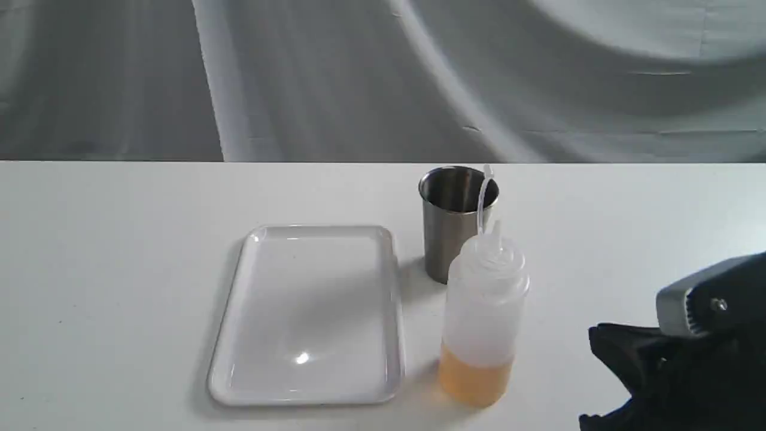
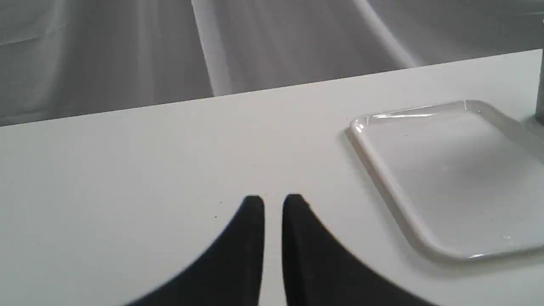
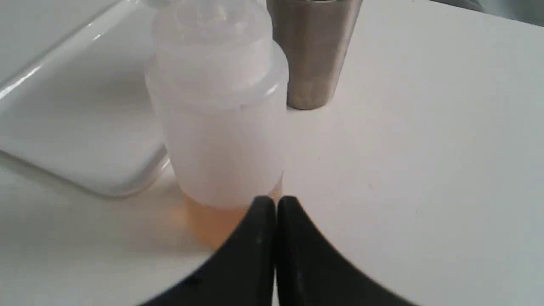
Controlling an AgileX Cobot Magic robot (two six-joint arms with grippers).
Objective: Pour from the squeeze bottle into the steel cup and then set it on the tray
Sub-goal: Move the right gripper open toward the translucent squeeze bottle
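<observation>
My right gripper [image 3: 275,203], the nearer one, is shut and empty, and the cloudy white plastic squeeze bottle [image 3: 221,127] with orange liquid stands upright on the white table [image 3: 425,170] just in front of it.

1. Your exterior view sits a little above the table [image 1: 108,251], looking across it to the grey drape [image 1: 359,78] behind.
2. Your left wrist view looks low along the table past the left gripper [image 2: 273,199], with the tray [image 2: 382,180] near.
3. Your right wrist view sits close on the squeeze bottle [image 3: 221,127], with the steel cup [image 3: 314,55] behind it.
4. All three views share the tray. The exterior and right wrist views share the squeeze bottle and the steel cup.
</observation>
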